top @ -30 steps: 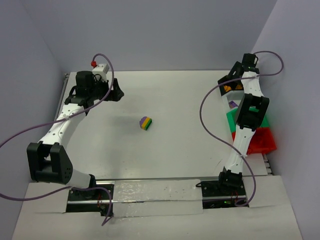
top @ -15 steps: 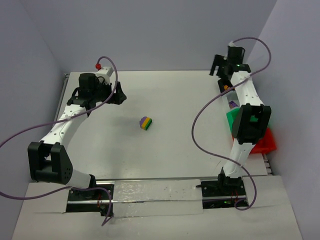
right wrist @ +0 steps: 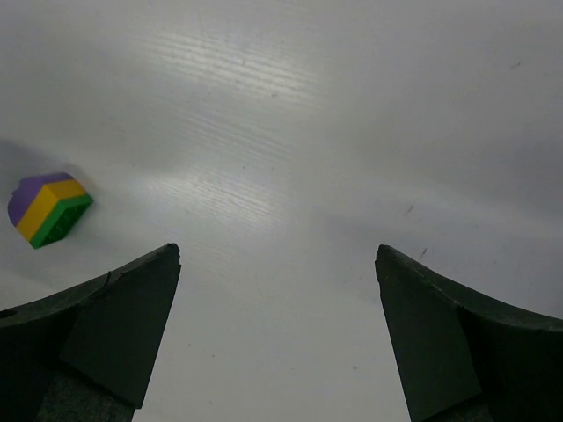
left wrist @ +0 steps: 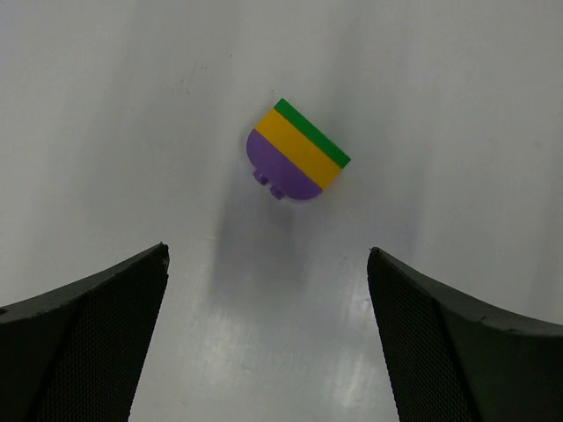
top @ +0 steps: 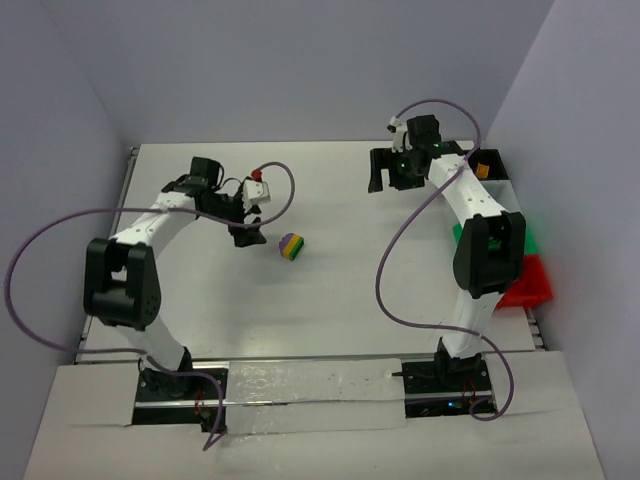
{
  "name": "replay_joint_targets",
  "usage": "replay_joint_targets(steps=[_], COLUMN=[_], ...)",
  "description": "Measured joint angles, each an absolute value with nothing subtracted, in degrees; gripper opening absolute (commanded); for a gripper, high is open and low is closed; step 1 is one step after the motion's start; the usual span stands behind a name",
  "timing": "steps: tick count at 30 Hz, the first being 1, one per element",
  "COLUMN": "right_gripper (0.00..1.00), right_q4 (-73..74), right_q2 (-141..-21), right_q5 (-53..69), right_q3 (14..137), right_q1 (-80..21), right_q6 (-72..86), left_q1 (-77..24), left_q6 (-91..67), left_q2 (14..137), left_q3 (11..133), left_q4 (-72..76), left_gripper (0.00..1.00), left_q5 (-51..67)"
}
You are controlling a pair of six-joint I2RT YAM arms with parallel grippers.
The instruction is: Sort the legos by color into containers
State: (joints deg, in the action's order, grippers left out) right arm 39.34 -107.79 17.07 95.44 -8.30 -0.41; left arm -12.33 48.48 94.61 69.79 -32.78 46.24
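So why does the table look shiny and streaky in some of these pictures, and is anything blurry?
Left wrist view: the stacked block is sharp, with a soft shadow below it on the table; right wrist view: bright streaked glare crosses the table, and the block sits at the left edge in a dimmer patch; top view: even light, faint shadows, nothing blurred.

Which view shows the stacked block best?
Left wrist: the stacked block sits centred and close, purple, yellow and green layers plus studs clear. Top external shows it small, from above; right wrist catches it small at the left edge.
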Motion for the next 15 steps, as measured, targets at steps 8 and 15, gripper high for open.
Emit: replay_joint_targets(steps=[8, 15], right_gripper=[0.99, 0.99], right_q4=[42.5, 44.6], right_q2=[-105.7, -103.4], right_q5=[18.8, 19.1], right_q3=[93.4, 92.3], right_q1=[-5.5, -4.1], right_q6=[-1.5, -2.8], left_q1=[-14.3, -17.9], left_q6=[86.0, 95.5], left_q2=[115.5, 121.1], left_q3=[91.0, 93.4], left_q4=[-56.7, -62.8], left_gripper=[0.99, 0.99], left_q5=[48.6, 48.6])
